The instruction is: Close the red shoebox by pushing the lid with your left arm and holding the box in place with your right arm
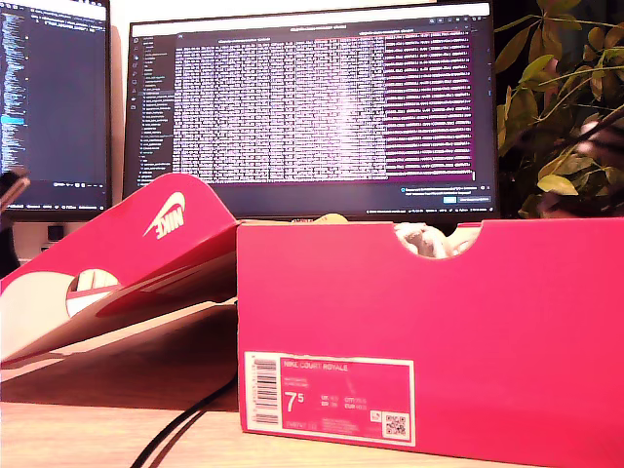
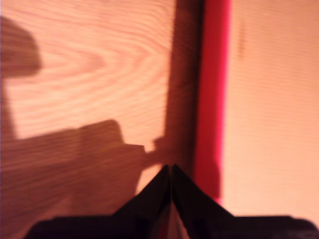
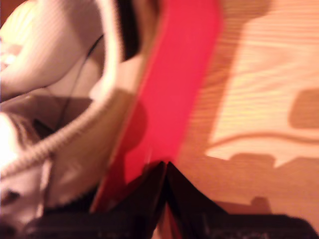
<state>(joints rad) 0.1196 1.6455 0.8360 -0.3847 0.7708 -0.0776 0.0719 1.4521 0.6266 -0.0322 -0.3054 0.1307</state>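
The red shoebox (image 1: 429, 331) stands open with its labelled end toward the exterior camera, and white contents (image 1: 429, 239) show at the rim notch. Its red lid (image 1: 146, 244) is swung out toward the exterior view's left, sloping down to the table. Neither gripper shows in the exterior view. My first gripper (image 2: 171, 172) is shut, fingertips together, over the wood just beside the lid's red rim (image 2: 212, 99). My second gripper (image 3: 165, 167) is shut too, tips at the box's red wall (image 3: 174, 89). A white shoe (image 3: 55, 59) lies inside that wall.
Two lit monitors (image 1: 312, 107) stand behind the box. A leafy plant (image 1: 565, 107) is at the exterior view's right. A black cable (image 1: 185, 424) runs across the wooden table (image 1: 88, 434) in front of the lid. A dark object (image 1: 10, 190) pokes in at the exterior view's left edge.
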